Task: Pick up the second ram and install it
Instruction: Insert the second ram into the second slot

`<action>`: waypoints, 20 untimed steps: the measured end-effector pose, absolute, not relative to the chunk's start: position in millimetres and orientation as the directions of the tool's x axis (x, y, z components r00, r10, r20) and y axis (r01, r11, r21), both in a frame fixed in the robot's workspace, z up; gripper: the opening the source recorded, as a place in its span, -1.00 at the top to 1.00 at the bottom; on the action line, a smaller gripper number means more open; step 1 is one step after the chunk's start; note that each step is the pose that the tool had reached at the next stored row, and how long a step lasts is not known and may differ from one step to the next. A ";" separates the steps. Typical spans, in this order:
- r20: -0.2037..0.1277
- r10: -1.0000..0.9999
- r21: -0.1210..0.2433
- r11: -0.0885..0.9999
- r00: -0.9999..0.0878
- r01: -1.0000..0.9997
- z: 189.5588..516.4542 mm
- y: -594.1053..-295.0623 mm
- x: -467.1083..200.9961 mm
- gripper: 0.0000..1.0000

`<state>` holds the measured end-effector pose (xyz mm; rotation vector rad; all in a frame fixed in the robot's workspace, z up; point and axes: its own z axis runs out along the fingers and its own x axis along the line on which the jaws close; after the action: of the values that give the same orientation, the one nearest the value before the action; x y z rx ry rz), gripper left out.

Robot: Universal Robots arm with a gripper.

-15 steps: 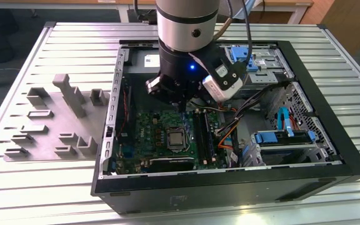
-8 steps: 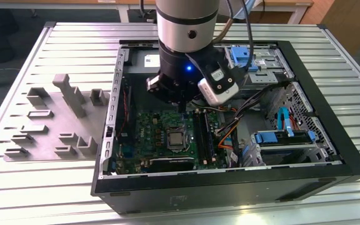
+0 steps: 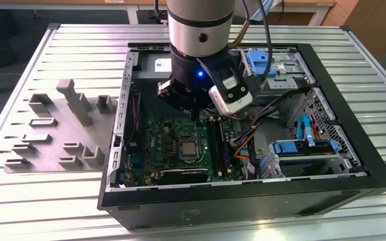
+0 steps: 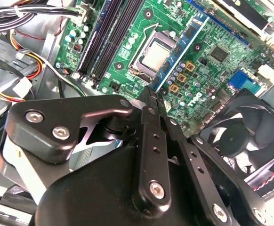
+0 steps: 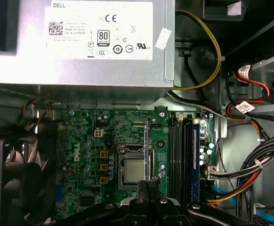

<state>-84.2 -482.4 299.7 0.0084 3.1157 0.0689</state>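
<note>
My gripper (image 3: 193, 108) hangs inside the open computer case (image 3: 354, 170), above the green motherboard (image 3: 159, 133). Its fingers (image 4: 149, 122) are shut on the second ram (image 4: 181, 52), a thin blue-green strip seen edge-on that sticks out past the fingertips. In the first wrist view the second ram (image 5: 146, 146) shows as a thin line over the processor socket (image 5: 133, 169), off to one side of the black memory slots (image 5: 177, 155). Another blue memory strip (image 5: 194, 155) sits in the slot farthest from the socket.
A grey power supply (image 5: 80, 42) lies beyond the board. A black fan (image 4: 236, 136) sits beside the gripper. Cable bundles (image 5: 250, 174) run past the memory slots. Blue drive bays (image 3: 300, 145) fill the case's right in the exterior view. A grey parts fixture (image 3: 59, 130) stands outside on the table.
</note>
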 end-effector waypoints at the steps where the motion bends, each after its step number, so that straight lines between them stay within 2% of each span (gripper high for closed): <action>1: -0.025 0.006 0.044 0.999 -1.000 0.005 299.5 -482.4 -84.1 0.76; 20: -0.024 0.006 0.044 0.999 -1.000 0.005 277.7 -482.5 -58.5 0.76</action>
<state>-58.5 -482.5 277.7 0.0085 3.1168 0.0691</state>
